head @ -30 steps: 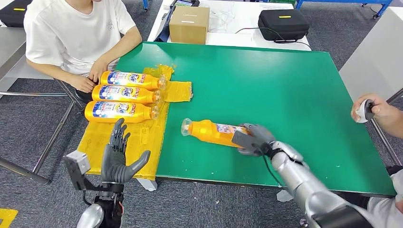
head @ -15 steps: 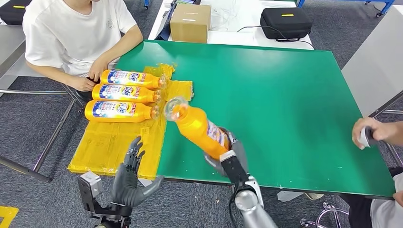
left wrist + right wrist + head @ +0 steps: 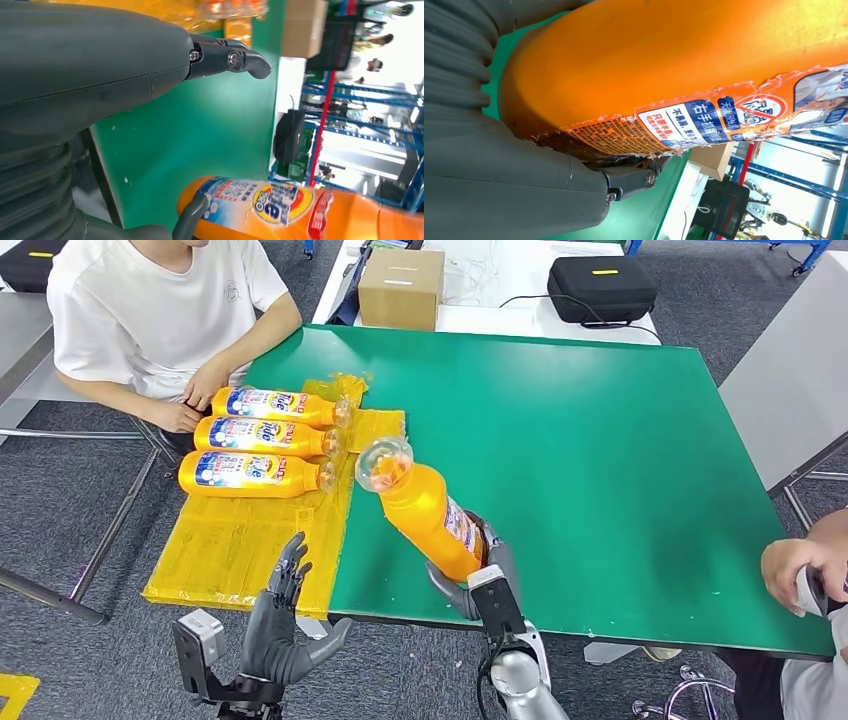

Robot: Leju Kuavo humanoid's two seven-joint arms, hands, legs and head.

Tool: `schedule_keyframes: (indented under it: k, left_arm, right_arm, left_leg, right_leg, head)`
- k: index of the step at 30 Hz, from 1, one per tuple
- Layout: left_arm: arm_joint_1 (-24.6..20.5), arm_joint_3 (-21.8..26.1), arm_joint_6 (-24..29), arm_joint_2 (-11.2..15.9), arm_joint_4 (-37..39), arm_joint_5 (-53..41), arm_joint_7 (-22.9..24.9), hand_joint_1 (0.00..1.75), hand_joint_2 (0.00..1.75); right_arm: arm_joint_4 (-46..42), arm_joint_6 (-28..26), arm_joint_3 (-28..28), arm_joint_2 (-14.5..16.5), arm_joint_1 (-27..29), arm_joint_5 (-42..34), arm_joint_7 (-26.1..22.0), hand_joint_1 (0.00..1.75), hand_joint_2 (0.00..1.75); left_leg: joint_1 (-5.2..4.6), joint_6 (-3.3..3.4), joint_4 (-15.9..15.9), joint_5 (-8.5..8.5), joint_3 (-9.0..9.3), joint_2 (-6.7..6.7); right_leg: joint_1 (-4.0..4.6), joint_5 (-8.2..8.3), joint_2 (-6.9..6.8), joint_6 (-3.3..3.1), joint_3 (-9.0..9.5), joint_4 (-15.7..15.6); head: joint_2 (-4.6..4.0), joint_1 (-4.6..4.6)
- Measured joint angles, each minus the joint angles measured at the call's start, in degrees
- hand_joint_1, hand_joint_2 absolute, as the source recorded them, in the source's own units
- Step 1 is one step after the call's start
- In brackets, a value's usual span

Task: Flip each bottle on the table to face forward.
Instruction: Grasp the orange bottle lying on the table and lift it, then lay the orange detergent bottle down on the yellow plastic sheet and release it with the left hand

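My right hand [image 3: 478,575] grips the base of an orange bottle [image 3: 425,508] and holds it tilted above the green table [image 3: 600,440], clear cap up and toward the left. The right wrist view shows this bottle [image 3: 684,65] close up with its torn back label, my hand [image 3: 514,170] wrapped under it. Three more orange bottles [image 3: 262,438] lie side by side on a yellow mat [image 3: 240,530], labels up. My left hand [image 3: 285,625] hovers open above the table's near edge. In the left wrist view the held bottle [image 3: 300,210] shows its front logo beyond the open left hand [image 3: 100,75].
A person in a white shirt [image 3: 160,310] sits at the table's far left, hands near the lying bottles. Another person's hand [image 3: 805,565] is at the right edge. A cardboard box [image 3: 400,288] and a black case [image 3: 600,288] stand behind the table.
The right hand lifted the bottle off the table and swung it up and left; over the last half second it tilted more upright. The left hand drifted slightly right. The person's hand at right dropped lower.
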Motion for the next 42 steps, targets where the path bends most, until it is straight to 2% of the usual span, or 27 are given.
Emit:
schedule_keyframes:
  k: [5,11,21,33,37,38,42]
  left_arm:
    - [0.45,-2.49,1.44,0.85,-1.29,-1.67,0.13,0.0,1.75]
    - [-3.41,-5.1,2.06,1.24,1.28,2.84,-0.47,0.0,1.75]
    - [-5.48,-7.77,0.82,1.93,1.92,8.61,1.55,0.0,1.75]
    - [-7.55,-8.04,0.0,2.41,3.45,10.03,2.85,0.0,1.75]
    - [-7.93,-7.65,0.91,2.51,3.53,8.95,2.85,0.91,1.75]
    - [-8.09,-7.58,1.08,2.5,3.63,8.62,2.85,0.91,1.75]
    - [-8.68,-7.24,1.12,2.49,4.14,8.2,2.88,1.74,1.75]
  right_arm:
    - [-1.1,2.73,0.21,0.74,2.6,-0.51,-0.47,1.75,1.75]
    - [1.35,6.03,3.66,1.96,1.6,0.07,-3.25,1.75,1.75]
    - [5.74,5.84,11.08,3.57,-0.3,1.52,-1.89,1.75,1.75]
    - [13.47,3.17,13.5,5.26,-4.79,1.95,-1.2,1.75,1.75]
    - [14.67,3.36,14.06,5.67,-5.64,2.05,-0.88,1.75,1.75]
    - [14.91,3.43,14.39,5.72,-5.78,2.09,-0.84,1.75,1.75]
    - [15.57,3.39,15.44,5.78,-6.13,2.25,-0.66,1.75,1.75]
  left_leg:
    - [0.0,-0.02,-0.01,-0.07,-0.03,0.01]
    - [0.01,-0.01,-0.02,-0.02,0.01,0.0]
    - [0.0,-0.01,-0.01,-0.02,-0.03,0.0]
    - [0.01,-0.02,-0.01,-0.01,-0.02,0.01]
    - [0.01,-0.02,-0.01,-0.01,-0.03,0.0]
    - [0.01,-0.02,-0.01,-0.01,-0.03,0.0]
    - [0.0,-0.02,-0.01,-0.01,-0.03,0.01]
  right_leg:
    - [0.0,-0.02,0.01,-0.01,-0.03,0.0]
    - [0.01,0.0,0.01,-0.02,0.01,0.0]
    - [0.0,0.0,0.0,-0.01,-0.02,0.01]
    - [0.01,0.0,0.0,-0.01,-0.02,0.02]
    - [0.0,0.0,0.0,-0.01,-0.02,0.03]
    - [0.0,0.0,0.0,-0.01,-0.02,0.03]
    - [0.0,0.0,0.0,-0.01,-0.01,0.02]
  head:
    - [0.0,0.0]
    - [0.0,0.0]
    - [0.0,0.02]
    - [0.0,0.01]
    - [0.0,0.02]
    - [0.0,0.02]
    - [0.0,0.04]
